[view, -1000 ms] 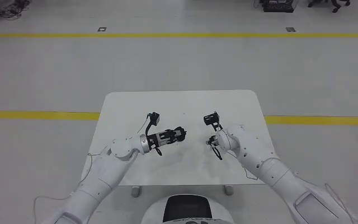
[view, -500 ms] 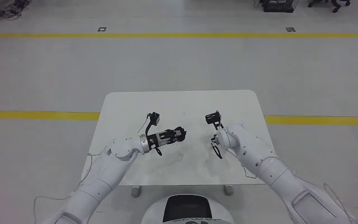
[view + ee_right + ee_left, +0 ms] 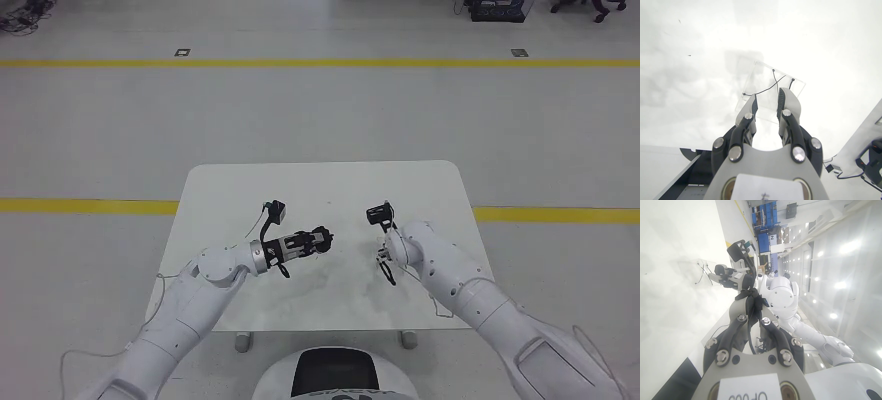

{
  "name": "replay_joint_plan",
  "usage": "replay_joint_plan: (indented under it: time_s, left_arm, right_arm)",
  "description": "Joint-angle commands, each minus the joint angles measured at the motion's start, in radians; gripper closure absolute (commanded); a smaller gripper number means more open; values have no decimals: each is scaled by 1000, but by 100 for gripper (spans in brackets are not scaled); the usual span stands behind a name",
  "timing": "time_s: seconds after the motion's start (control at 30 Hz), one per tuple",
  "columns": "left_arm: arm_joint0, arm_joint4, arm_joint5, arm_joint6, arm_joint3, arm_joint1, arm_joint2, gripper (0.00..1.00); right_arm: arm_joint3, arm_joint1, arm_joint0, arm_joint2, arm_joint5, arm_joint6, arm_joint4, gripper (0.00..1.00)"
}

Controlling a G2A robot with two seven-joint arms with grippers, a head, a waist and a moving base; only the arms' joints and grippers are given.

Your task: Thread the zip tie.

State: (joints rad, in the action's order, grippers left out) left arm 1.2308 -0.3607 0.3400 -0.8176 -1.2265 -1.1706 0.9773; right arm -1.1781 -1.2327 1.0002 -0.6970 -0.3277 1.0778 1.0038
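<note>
Looking down from above, the left gripper hangs over the middle of the white table. The right arm's fingers are tucked under its wrist and hard to make out. Against a second ago the left arm lies the same and the right wrist has barely shifted.

From the left wrist, the fingers press nearly together on a black strand (too thin to identify surely).

From the right wrist, the right gripper stands parted, holding nothing, above black zip ties lying in a clear tray.
</note>
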Motion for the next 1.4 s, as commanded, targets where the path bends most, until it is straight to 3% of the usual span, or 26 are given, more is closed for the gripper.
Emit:
replay_joint_plan:
  time_s: [0.0, 0.63, 1.37]
  left_arm:
    - [0, 0, 0, 0, 0, 0, 0, 100]
    - [0, 0, 0, 0, 0, 0, 0, 100]
    - [0, 0, 0, 0, 0, 0, 0, 100]
  right_arm:
    - [14, -5, -3, 3, 0, 0, 0, 76]
    - [171, -64, -44, 29, 22, -35, -11, 80]
    - [273, -115, -70, 34, 29, -53, 0, 83]
